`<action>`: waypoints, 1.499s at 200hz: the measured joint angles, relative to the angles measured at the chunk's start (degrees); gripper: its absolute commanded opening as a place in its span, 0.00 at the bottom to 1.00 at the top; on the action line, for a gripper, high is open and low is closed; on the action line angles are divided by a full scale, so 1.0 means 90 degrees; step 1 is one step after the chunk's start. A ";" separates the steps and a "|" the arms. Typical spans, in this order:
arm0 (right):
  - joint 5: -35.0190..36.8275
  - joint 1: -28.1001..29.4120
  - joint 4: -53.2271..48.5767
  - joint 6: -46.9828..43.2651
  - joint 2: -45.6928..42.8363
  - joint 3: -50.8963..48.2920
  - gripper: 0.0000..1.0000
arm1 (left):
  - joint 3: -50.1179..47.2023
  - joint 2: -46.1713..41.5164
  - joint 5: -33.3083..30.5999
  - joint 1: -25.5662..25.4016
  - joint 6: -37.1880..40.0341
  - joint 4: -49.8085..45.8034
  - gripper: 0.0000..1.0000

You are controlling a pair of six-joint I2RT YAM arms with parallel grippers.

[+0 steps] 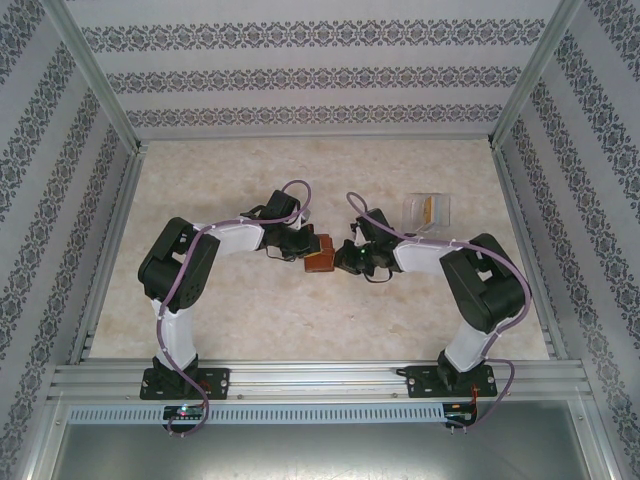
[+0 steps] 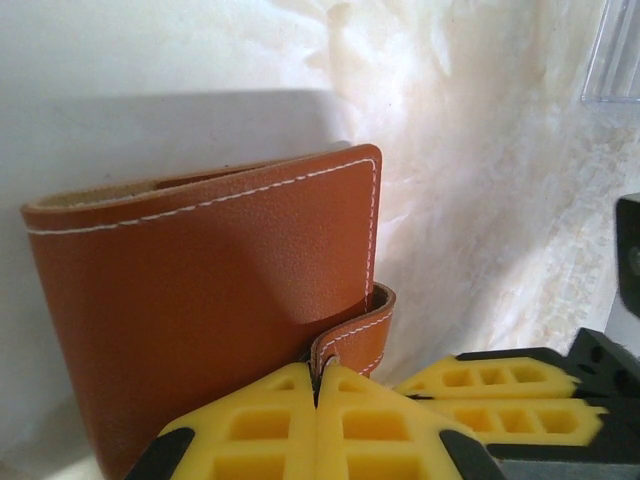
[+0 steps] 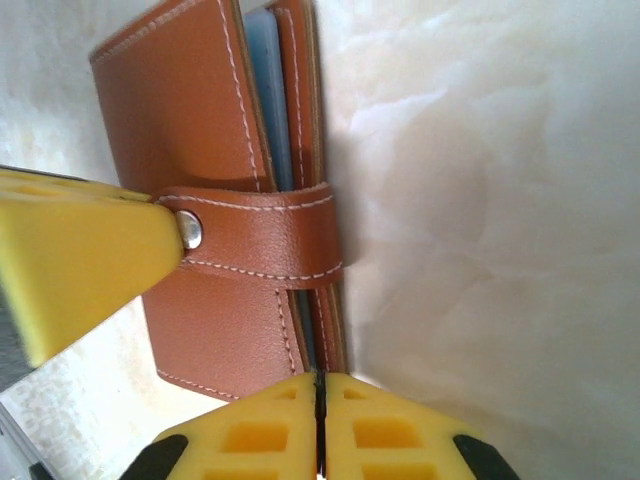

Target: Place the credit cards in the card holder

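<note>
The reddish-brown card holder point(image 1: 320, 256) lies flat at mid-table between both arms, folded, its strap point(image 3: 262, 237) snapped across. A blue-grey credit card point(image 3: 268, 95) shows as a thin edge between its flaps. My left gripper point(image 2: 320, 372) is shut on the strap's end, holding the card holder point(image 2: 200, 300). One of its yellow fingers point(image 3: 85, 262) presses by the snap. My right gripper point(image 3: 318, 385) has its jaws together against the card holder's point(image 3: 180, 110) edge, in line with the card slot. I cannot tell whether they pinch anything. Another card, orange, lies in the clear box point(image 1: 425, 211).
The clear plastic box sits behind my right arm point(image 1: 470, 280), and its corner point(image 2: 612, 60) shows in the left wrist view. Patterned walls and aluminium rails point(image 1: 320, 378) enclose the pale marbled table point(image 1: 300, 330). Bare tabletop lies in front of and behind the grippers.
</note>
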 measured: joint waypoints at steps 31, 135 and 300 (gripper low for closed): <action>0.0073 -0.0136 -0.0236 -0.0007 -0.0146 0.0580 0.13 | -0.0046 -0.0007 -0.0005 0.0000 0.0000 0.0075 0.00; -0.0087 0.0051 -0.0236 0.0017 0.1022 0.1355 0.04 | -0.0136 -0.0032 -0.0007 0.0002 -0.0022 0.0216 0.00; 0.0172 0.0274 0.0233 -0.0177 0.1290 0.1394 0.02 | -0.0311 -0.0092 0.0000 0.0180 -0.0180 0.0311 0.16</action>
